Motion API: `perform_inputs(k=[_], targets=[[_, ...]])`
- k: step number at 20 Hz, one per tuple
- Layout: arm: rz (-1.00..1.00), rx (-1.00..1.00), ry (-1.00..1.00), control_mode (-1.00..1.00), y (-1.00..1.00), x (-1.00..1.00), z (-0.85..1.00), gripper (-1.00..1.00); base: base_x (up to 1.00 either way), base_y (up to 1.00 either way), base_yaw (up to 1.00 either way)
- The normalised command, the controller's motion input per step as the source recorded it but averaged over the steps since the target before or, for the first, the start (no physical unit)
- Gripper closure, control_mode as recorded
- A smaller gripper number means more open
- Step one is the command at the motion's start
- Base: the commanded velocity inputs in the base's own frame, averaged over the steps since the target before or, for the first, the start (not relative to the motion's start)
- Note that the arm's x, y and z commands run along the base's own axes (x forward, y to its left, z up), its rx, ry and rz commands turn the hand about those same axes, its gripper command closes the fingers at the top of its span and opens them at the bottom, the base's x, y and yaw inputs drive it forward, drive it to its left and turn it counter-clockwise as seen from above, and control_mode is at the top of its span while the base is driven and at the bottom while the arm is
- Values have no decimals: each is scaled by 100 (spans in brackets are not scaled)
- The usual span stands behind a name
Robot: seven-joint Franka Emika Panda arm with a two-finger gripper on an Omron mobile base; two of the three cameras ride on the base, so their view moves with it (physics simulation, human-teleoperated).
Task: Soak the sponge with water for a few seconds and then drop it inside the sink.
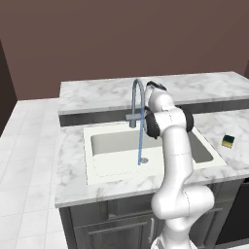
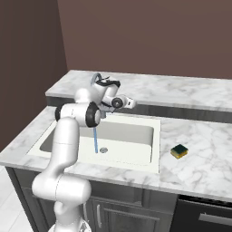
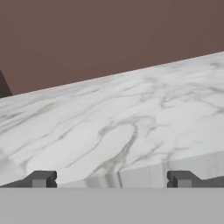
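Note:
The sponge (image 1: 228, 141) (image 2: 179, 151), a small yellow block with a dark green top, lies on the marble counter to the right of the sink (image 1: 112, 146) (image 2: 131, 136). A thin light-blue stream of water (image 1: 140, 141) (image 2: 95, 140) runs from the faucet (image 1: 137, 92) down to the basin floor beside the round drain (image 2: 103, 150). My gripper (image 2: 131, 103) (image 3: 111, 179) is above the sink's back edge, well left of the sponge, and faces the raised marble ledge. Its fingertips (image 3: 41, 178) stand wide apart with nothing between them.
A raised marble ledge (image 1: 194, 87) (image 3: 122, 127) runs behind the sink, with a brown wall beyond it. My own arm stands over the sink's front middle. Dark cabinets (image 2: 127, 199) sit below the counter.

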Motion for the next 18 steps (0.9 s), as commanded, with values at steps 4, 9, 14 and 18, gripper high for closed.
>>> perform_inputs(k=[4, 9, 14, 18], targets=[[-4, 0, 0, -100, -16, 0, 47, -100, 0, 0, 0], [-2, 1, 0, -100, -14, 0, 47, -100, 0, 0, 0], [0, 2, 1, -100, -19, -10, 45, -100, 0, 0, 0], [0, 5, 3, -100, -21, -32, 49, -100, 0, 0, 0]])
